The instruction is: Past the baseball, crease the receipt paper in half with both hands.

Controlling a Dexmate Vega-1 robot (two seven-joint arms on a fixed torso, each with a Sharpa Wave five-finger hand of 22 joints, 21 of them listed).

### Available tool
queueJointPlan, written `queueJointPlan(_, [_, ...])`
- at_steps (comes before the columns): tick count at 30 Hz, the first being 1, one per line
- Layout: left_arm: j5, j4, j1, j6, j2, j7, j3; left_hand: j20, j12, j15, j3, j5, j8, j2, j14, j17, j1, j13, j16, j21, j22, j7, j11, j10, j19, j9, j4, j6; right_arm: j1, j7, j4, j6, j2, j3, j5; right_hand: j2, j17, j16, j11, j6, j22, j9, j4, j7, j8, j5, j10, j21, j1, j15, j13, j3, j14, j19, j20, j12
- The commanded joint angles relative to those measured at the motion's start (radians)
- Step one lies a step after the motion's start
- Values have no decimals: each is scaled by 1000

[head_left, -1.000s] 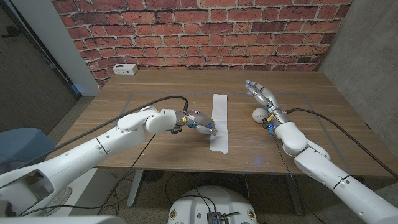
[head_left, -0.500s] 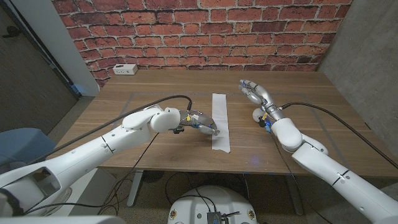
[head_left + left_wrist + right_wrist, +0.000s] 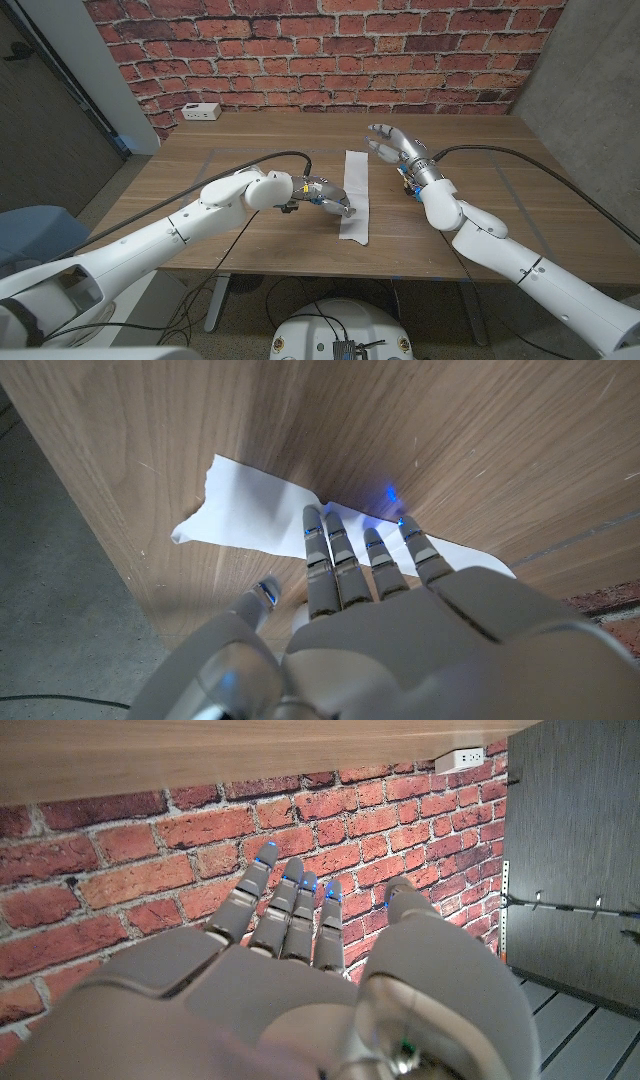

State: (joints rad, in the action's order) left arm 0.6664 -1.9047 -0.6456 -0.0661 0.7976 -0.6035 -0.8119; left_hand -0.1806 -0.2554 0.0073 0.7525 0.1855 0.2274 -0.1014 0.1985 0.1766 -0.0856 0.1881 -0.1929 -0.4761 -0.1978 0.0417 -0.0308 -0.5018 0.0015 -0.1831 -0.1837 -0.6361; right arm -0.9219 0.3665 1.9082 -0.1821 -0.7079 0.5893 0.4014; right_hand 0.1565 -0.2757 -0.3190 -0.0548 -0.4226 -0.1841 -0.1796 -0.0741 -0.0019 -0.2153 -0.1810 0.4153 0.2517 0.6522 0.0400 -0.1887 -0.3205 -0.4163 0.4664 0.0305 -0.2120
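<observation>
Over the brown wooden table, I am swinging my empty, spread right hand toward the long white receipt paper strip while my left hand, fingers extended and gripping nothing, is pressing its middle, ready to fold.

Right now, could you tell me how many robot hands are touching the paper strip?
1: the left hand presses its fingers on the paper strip; the right hand hovers beside it, apart.
</observation>
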Motion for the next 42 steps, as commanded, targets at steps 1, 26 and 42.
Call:
queueJointPlan(1, [-20, 35, 17, -38, -5, -17, -18, 1, -6, 3, 4, 1, 3, -70, 12, 2, 12, 3, -8, 2, -1, 0, 0, -17, 7, -2, 5, -13, 123, -15, -67, -137, 39, 119, 273, 3, -30, -41, 0, -39, -6, -4, -20, -7, -6, -9, 40, 13, 26, 50, -9, -3, -53, 23, -16, -20])
queueJointPlan(26, [-63, 76, 35, -41, -14, -44, -27, -2, 7, 5, 12, 2, -7, -70, 13, 1, 22, 2, -3, 5, -1, -2, -1, -19, 4, -1, 7, -20, 345, -164, -343, -225, 118, 299, 484, -1, -111, -76, 20, -93, -10, -7, -53, -31, 3, -19, 41, 18, 72, 55, -20, 4, 14, 31, -24, -14])
queueJointPlan(42, [-85, 103, 53, -19, -35, -63, -46, 0, 13, 5, 14, 2, -12, -69, 12, 0, 27, 2, -1, 6, -1, -2, 0, -18, 4, -1, 8, -20, 418, -212, -493, -280, 142, 362, 496, 2, -107, -71, 23, -106, -10, -8, -49, -31, 3, -21, 56, 19, 69, 58, -21, 1, 1, 34, -23, -21])
